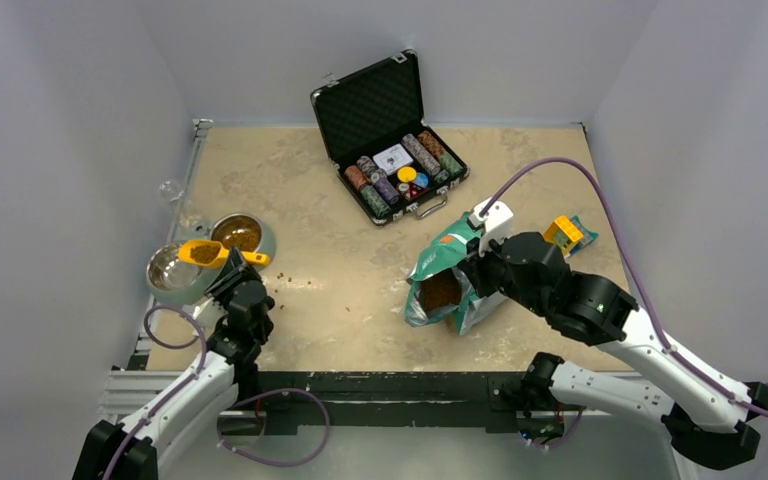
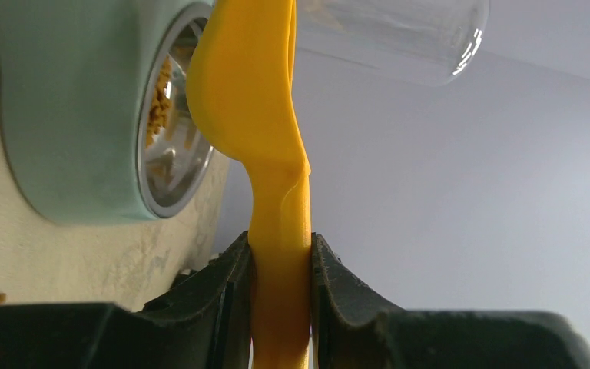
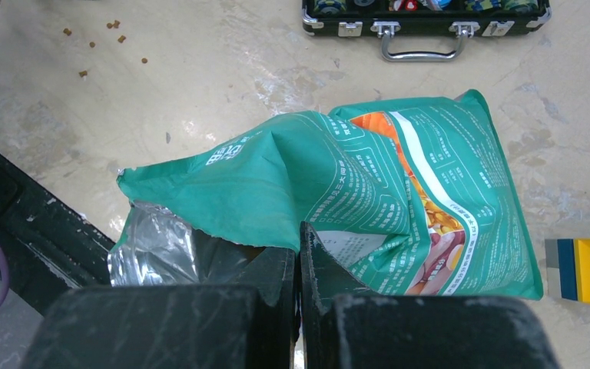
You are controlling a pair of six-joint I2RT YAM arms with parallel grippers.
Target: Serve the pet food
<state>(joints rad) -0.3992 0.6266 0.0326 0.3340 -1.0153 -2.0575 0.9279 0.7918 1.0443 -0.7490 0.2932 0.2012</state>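
My left wrist view's top edge cuts the yellow scoop [image 2: 253,100] off across its bowl. My right wrist view clips the poker chip case [image 3: 430,17] at the top, and my right gripper [image 3: 299,257] hides the pinched rim of the pouch [image 3: 315,177].

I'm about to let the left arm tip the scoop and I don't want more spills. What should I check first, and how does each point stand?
1. Left fingers clamped on the yellow scoop handle: ok.
2. Scoop loaded with kibble: ok.
3. Scoop centred over one bowl: cannot tell. It sits near the divide between the empty steel bowl and the filled bowl.
4. Right fingers pinching the pouch rim, mouth open: ok.
5. Table free of spilled pellets: not ok, several lie loose.
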